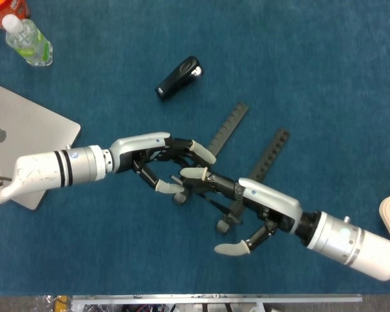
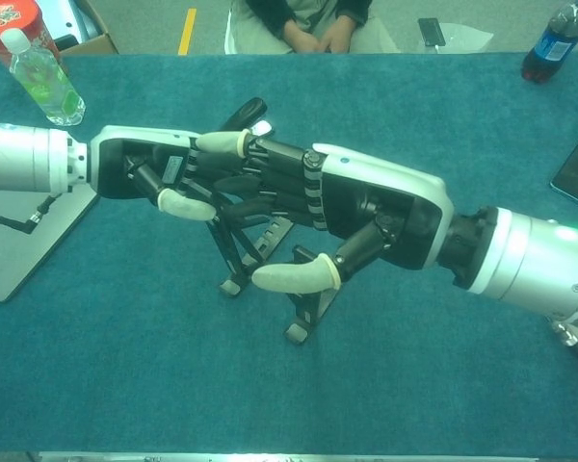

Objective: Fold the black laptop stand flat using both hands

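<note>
Black laptop stand (image 1: 237, 144), near the middle of the table (image 1: 325, 78), is held by neither the left hand (image 1: 157, 162) nor right hand (image 1: 247, 208), and a fast squeeze could make it slip sideways.

A bench (image 2: 125, 385) covered in deep teal carpet-like cloth fills both views under even, flat light. Past its far edge lies a pale grey floor (image 2: 144, 24) with 1 yellow line (image 2: 187, 31). A seated person (image 2: 308, 21) in dark clothes rests clasped hands at that far edge.
</note>
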